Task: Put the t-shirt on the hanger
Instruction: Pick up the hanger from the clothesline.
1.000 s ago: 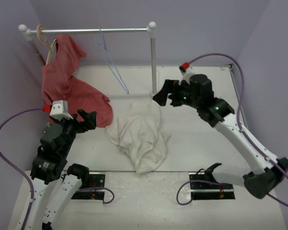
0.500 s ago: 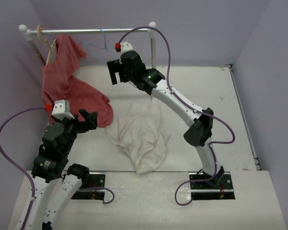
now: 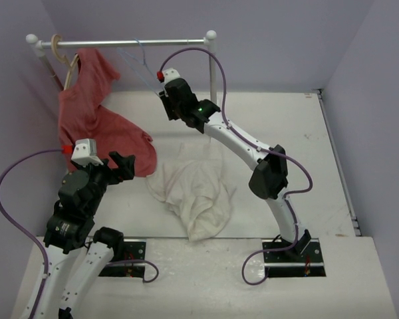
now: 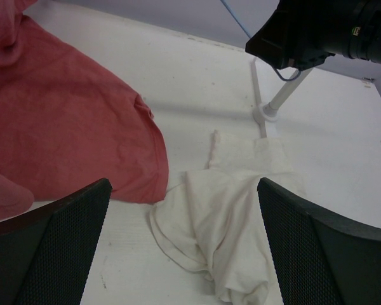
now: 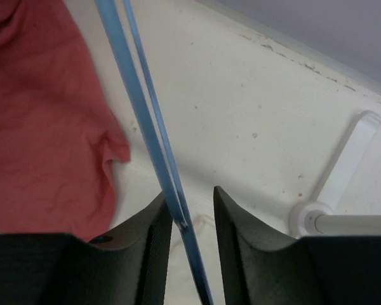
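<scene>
The white t-shirt [image 3: 194, 191] lies crumpled on the table's middle, and the left wrist view has the t-shirt [image 4: 235, 210] ahead of it. The light-blue wire hanger [image 3: 145, 65] hangs tilted from the rail. My right gripper [image 3: 167, 101] reaches up to its lower part. In the right wrist view the hanger's wire [image 5: 149, 121] runs between the jaws of the right gripper [image 5: 189, 192], against the left finger, with a gap to the right finger. My left gripper [image 3: 120, 163] stands wide open near the table's left, and the left wrist view shows the left gripper [image 4: 183, 183] holding nothing.
A red shirt [image 3: 96, 116] drapes from a tan wooden hanger [image 3: 68, 63] at the rail's left end and spreads onto the table. The metal rail [image 3: 179, 42] rests on a white post [image 3: 213, 86], whose base [image 5: 308, 217] is near my right gripper. Purple walls close three sides.
My right arm swung from the right side across to the rail, and its jaws narrowed around the hanger's wire. The hanger tilted to the left. The left arm has not moved.
</scene>
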